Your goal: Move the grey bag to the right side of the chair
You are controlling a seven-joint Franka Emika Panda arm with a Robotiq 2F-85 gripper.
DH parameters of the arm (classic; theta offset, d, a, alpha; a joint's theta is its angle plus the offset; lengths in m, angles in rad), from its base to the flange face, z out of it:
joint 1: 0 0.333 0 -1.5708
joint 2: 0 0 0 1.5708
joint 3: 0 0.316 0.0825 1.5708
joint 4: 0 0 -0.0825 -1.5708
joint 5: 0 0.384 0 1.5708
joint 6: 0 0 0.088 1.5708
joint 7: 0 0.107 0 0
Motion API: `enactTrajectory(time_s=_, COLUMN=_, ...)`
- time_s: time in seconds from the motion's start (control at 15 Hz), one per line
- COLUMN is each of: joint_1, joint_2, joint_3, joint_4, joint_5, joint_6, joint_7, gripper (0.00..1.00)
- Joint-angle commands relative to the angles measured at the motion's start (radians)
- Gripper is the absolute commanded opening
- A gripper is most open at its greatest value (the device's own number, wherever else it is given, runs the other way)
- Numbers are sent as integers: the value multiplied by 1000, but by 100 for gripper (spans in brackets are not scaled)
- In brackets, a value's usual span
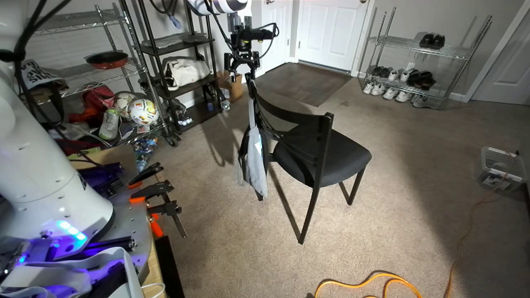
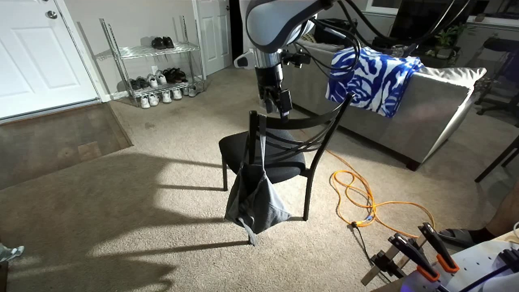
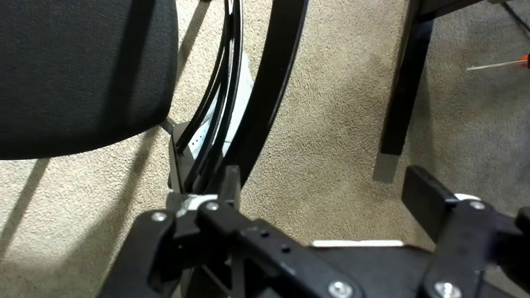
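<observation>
Pale grey cloth hangs near the centre of an exterior view: the grey bag is slung by a handle from the upper left corner of the chair, probably because so limp a tote would slump if stood alone. At lower left, clamps bite the edge of the table, presumably to keep the arm from rocking. The pincer points down at upper centre, fingers parted, close to the corner that carries the bag.

In an exterior view the loop seems hooked over the left post of the backrest, which appears to bear all the weight; a loose strap dangles below. The bag is on the chair's left in this frame too, so I judge the move to the right side is yet to come. The pincer's gap is hard to read from this angle.

In the wrist view the pincer is spread wide and grasps nothing. One finger stands at lower left, over or beside the backrest's end; whether it touches, I cannot tell. Its partner is well apart, at lower right. A pale patch behind the backrest is likely the bag. Such a spread would suit closing round the handle, at the risk of nipping the post with it.
</observation>
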Motion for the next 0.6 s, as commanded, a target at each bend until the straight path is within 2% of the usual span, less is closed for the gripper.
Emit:
enactTrajectory(time_s=0.0, joint_1=12, joint_2=-1, joint_3=-14, joint_4=3, joint_5=-42, joint_6=7, joint_7=-28, gripper=100)
enactTrajectory(time_s=0.27, joint_1=10, joint_2=23, joint_3=-10, joint_4=34, joint_5=-58, joint_6=69, joint_7=-39, gripper=100)
enactTrajectory(time_s=0.53, joint_1=2, joint_2=70, joint_3=-4, joint_4=83, joint_5=-22, joint_6=150, joint_7=-46, gripper=100)
